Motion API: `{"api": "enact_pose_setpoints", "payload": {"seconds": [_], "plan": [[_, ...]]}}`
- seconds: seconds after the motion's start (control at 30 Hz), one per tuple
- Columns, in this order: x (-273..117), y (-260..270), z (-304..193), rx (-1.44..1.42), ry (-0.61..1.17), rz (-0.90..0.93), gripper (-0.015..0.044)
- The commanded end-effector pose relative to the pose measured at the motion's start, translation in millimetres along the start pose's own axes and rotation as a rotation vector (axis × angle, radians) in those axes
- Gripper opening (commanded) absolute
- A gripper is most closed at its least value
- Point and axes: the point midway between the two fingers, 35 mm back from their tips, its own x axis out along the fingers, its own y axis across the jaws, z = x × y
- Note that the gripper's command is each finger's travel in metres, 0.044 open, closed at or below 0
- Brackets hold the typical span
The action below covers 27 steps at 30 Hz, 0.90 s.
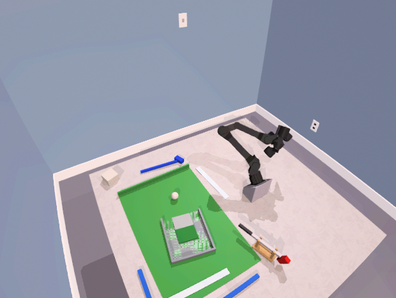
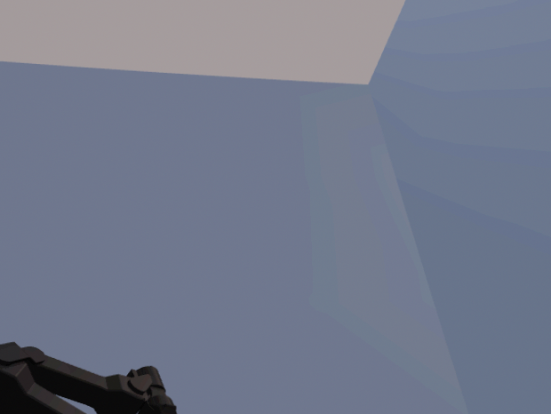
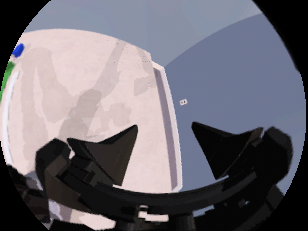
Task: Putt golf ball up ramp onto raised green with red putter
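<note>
- Top view: no brand, label or readable writing showed on anything. The gripper (image 1: 272,150) hung in the air at the end of the folded arm (image 1: 243,150), well apart from every task item, with nothing between its fingers.
- The red putter (image 1: 264,243) lay on a small wooden stand (image 1: 264,250) on the floor, far from the gripper and beyond the arm's grey base (image 1: 257,189) as seen from it. Its long axis ran diagonally: the dark grip end pointed back toward the base and the red head (image 1: 283,259) pointed away from the gripper.
- The golf ball (image 1: 174,195) sat on the green mat (image 1: 144,204), well away from the gripper, near the grey ramp (image 1: 182,220) that led up to the raised green (image 1: 187,233) inside a low grey frame.
- A blue putter (image 1: 161,165) lay just past the mat's far edge.
- Exterior view: only a piece of the arm (image 2: 89,382) showed in the lower left corner against blue walls; the putter and the ball were out of frame.
- Wrist view: the 2 dark fingers stood wide apart with bare floor and wall between them. A sliver of green and a blue spot sat at the far left edge.
</note>
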Motion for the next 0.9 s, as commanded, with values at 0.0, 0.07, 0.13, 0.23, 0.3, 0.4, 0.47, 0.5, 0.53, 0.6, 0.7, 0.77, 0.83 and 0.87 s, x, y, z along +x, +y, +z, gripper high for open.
{"api": "enact_pose_setpoints", "payload": {"seconds": [0.0, 0.07, 0.13, 0.23, 0.3, 0.4, 0.47, 0.5, 0.53, 0.6, 0.7, 0.77, 0.83, 0.87], "plan": [[-1, -2, -2, 0.006, 0.009, -0.008, 0.0426], [-11, -15, -16, 0.055, 0.077, -0.068, 0.044], [-29, -33, -38, 0.132, 0.179, -0.158, 0.044], [-63, -54, -71, 0.255, 0.326, -0.291, 0.044], [-89, -63, -92, 0.343, 0.419, -0.377, 0.044], [-133, -70, -122, 0.476, 0.552, -0.5, 0.044], [-164, -68, -139, 0.57, 0.636, -0.578, 0.044], [-180, -66, -148, 0.618, 0.676, -0.616, 0.044], [-196, -62, -156, 0.668, 0.715, -0.653, 0.044], [-228, -52, -170, 0.77, 0.79, -0.723, 0.044], [-272, -29, -185, 0.938, 0.869, -0.828, 0.044], [-297, -11, -192, 1.054, 0.905, -0.895, 0.044], [-316, 6, -196, 1.145, 0.928, -0.945, 0.044], [-322, 12, -197, 1.175, 0.935, -0.961, 0.044]]}}
